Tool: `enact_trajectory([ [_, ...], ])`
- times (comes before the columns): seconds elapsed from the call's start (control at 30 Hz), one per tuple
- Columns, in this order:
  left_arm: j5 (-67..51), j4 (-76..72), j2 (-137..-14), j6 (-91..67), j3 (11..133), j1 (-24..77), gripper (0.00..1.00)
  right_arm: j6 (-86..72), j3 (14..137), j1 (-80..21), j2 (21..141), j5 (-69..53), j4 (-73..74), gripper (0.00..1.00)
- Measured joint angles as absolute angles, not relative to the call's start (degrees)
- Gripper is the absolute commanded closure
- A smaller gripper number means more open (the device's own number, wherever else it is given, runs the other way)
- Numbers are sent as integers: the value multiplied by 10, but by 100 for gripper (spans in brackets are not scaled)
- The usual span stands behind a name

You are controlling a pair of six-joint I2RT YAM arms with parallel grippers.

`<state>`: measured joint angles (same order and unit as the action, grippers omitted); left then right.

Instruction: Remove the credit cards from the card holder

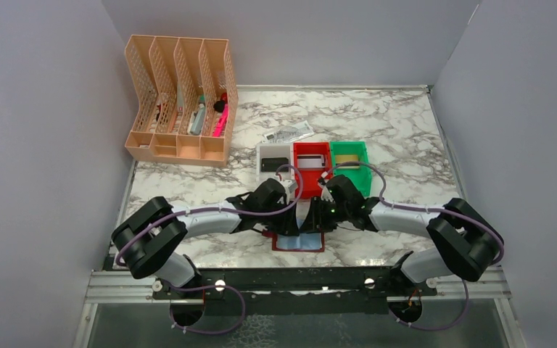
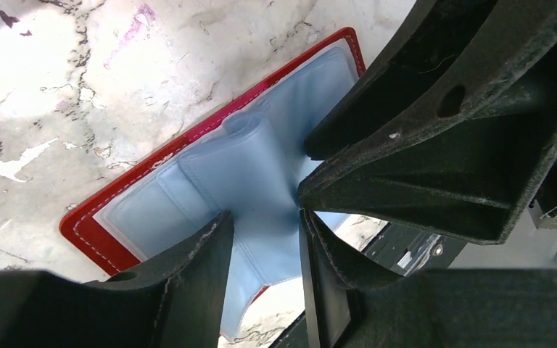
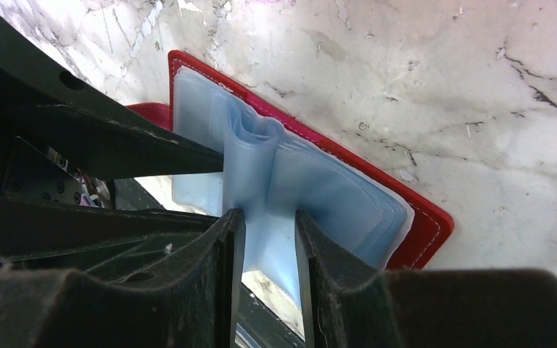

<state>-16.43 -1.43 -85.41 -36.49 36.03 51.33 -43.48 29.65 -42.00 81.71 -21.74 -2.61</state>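
The card holder (image 1: 299, 243) lies open on the marble near the front edge. It is dark red with bluish-clear sleeves (image 2: 257, 156). One sleeve stands pulled up from the fold (image 3: 254, 145). My left gripper (image 2: 265, 217) has that raised sleeve filling the gap between its fingers, and so does my right gripper (image 3: 268, 217). The two meet tip to tip over the holder (image 1: 306, 212). No credit card shows in the sleeves. A black card (image 1: 274, 164) lies in the white bin, a pale one (image 1: 310, 161) in the red bin and a gold one (image 1: 346, 157) in the green bin.
Just behind the grippers stand three small bins in a row: white (image 1: 262, 154), red (image 1: 312, 148), green (image 1: 366, 174). A white printed tag (image 1: 288, 134) lies behind them. A peach file organiser (image 1: 181, 101) stands at the back left. Grey walls enclose the table.
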Motion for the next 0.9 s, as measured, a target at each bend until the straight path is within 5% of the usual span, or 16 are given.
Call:
enact_trajectory([
  [0.13, -132, 21, -842, -362, 369, 519, 49, -434, 295, -420, 803, -213, -15, 62],
  [0.33, -53, 110, -764, -353, 370, 521, 21, -417, 297, -420, 705, -171, 37, 56],
  [0.5, 48, 172, -666, -345, 384, 521, 2, -391, 335, -420, 587, -57, 105, 41],
  [0.7, 178, 230, -568, -323, 408, 505, 1, -347, 382, -420, 502, 140, 155, 18],
  [0.9, 245, 270, -516, -281, 419, 415, 1, -273, 385, -420, 480, 307, 159, 9],
])
